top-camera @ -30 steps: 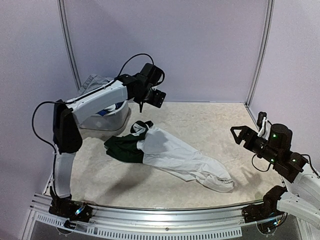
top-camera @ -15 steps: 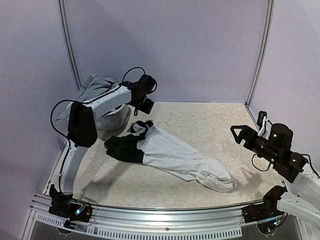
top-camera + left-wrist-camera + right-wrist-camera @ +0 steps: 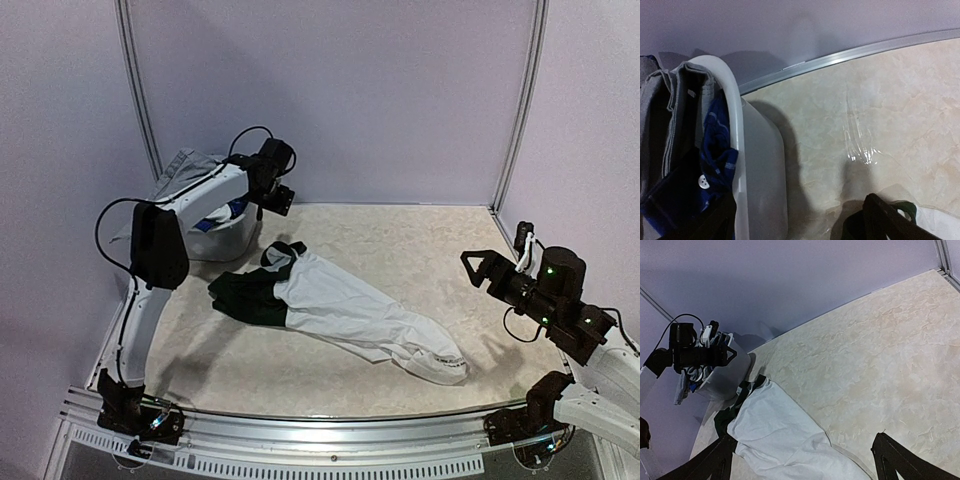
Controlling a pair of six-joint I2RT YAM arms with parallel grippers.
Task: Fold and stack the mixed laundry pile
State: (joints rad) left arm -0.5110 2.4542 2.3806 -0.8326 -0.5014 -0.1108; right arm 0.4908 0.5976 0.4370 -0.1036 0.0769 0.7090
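In the white basket [image 3: 760,170] lie grey cloth [image 3: 675,110] and blue plaid cloth [image 3: 717,145]; left pincer [image 3: 800,210] and right pincer [image 3: 802,440] gape empty.

The table top [image 3: 430,250] looked like smooth, beige, stone-patterned laminate with a faint sheen — a patch of glare showed on it in the left wrist view. The basket [image 3: 760,170] was white plastic, smooth and half-glossy. Inside it lay soft matt cloth: a grey garment [image 3: 675,100] with stitched hems and a blue plaid piece [image 3: 715,145] bearing a shiny white button [image 3: 703,182]. The white T-shirt [image 3: 350,310] on the table was thin matt cloth, creased, its dark green sleeves [image 3: 245,295] equally dull. The rail [image 3: 300,428] at the near edge was ridged bare metal — silvery, satin. The left arm [image 3: 205,195] had a glossy white shell.
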